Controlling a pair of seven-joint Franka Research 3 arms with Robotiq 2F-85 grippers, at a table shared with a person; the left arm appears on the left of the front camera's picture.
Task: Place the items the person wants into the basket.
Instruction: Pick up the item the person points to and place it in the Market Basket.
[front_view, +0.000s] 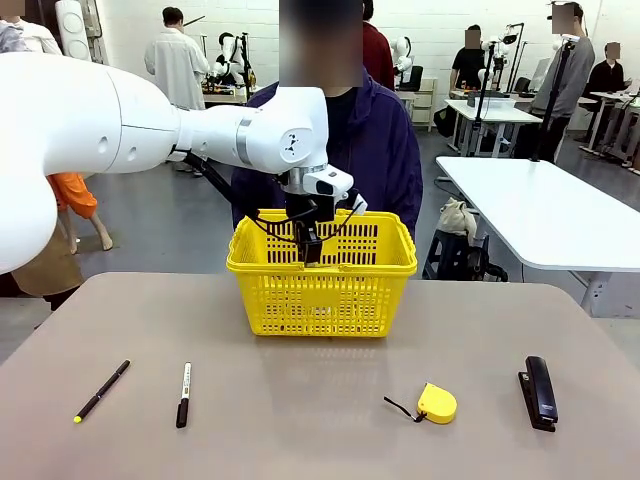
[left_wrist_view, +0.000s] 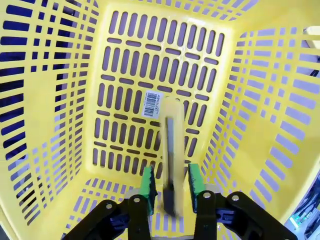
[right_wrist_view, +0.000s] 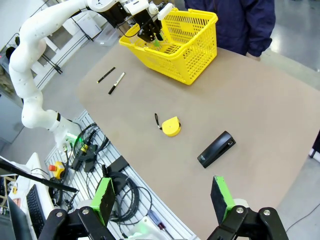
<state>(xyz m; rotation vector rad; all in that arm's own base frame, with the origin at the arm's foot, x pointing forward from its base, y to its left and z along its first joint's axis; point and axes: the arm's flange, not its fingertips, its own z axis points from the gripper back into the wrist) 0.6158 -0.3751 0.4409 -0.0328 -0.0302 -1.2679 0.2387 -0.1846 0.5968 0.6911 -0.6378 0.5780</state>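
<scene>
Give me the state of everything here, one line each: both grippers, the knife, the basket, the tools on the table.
basket: upright on the table.
left gripper: open, inside the basket.
utility knife: between the left gripper's pads, untouched by them, blurred.
right gripper: open, empty.
pen: lying on the table.
marker: lying on the table.
tape measure: on the table, tape retracted.
stapler: closed, lying flat.

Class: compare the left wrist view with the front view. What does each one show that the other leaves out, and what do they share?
Left wrist view: a barcode label on the basket floor, and the utility knife, blurred, between the left gripper's parted green pads. Front view: the yellow-tipped pen, marker, tape measure and stapler on the table, and the person behind. Shared: the basket and the left gripper.
</scene>
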